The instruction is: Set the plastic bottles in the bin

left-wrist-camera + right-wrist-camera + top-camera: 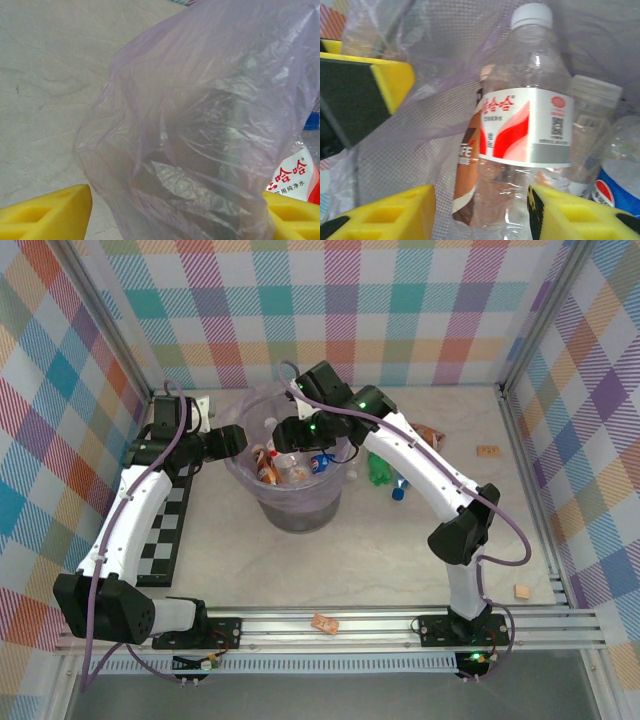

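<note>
The bin (pixel 300 512), grey with a lilac bag, stands mid-table with several plastic bottles (pixel 268 466) inside. My left gripper (pixel 232 440) is at its left rim; in the left wrist view the bag (pixel 200 125) is bunched between the yellow fingers of that gripper (pixel 177 215), which is partly open. My right gripper (pixel 292 435) hangs over the bin's mouth. Its jaws (pixel 481 215) are apart above a clear white-capped bottle (pixel 525 125), and the left finger (pixel 385 215) is clear of that bottle. Beside it lie a brown-labelled bottle (pixel 467 165) and a blue-labelled one (pixel 615 187).
A green bottle (pixel 380 468) and a blue-capped one (pixel 398 490) lie on the table right of the bin, with an amber-brown item (pixel 430 435) behind them. Tan blocks (pixel 488 451) (pixel 521 591) (pixel 323 623) are scattered about. A checkered board (pixel 165 530) lies under the left arm.
</note>
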Available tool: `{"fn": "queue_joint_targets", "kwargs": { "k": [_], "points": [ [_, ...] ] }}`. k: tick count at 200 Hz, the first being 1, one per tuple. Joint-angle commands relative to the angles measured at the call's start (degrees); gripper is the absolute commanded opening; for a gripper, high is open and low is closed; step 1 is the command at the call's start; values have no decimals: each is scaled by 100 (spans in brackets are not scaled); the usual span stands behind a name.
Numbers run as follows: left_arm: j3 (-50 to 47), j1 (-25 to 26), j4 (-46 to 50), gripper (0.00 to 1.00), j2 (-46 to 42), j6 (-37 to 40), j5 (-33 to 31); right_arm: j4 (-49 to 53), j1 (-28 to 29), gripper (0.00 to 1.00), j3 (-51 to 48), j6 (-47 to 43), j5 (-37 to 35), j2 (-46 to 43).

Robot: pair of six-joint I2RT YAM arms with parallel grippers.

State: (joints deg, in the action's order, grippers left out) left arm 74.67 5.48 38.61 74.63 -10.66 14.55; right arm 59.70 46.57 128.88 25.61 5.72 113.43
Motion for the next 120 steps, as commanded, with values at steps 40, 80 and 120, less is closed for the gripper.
{"fn": "queue_joint_targets", "kwargs": {
  "k": [40,80,120],
  "points": [
    [-96,-73,50,71,49,84,4,161,93,47,147,-50,177,775],
    [-100,-70,50,71,55,81,-4,229,134,47,327,-129,96,739],
    [-85,-73,51,71,53,92,-26,446,116,57,735,-372,-278,305]
  ]
}}
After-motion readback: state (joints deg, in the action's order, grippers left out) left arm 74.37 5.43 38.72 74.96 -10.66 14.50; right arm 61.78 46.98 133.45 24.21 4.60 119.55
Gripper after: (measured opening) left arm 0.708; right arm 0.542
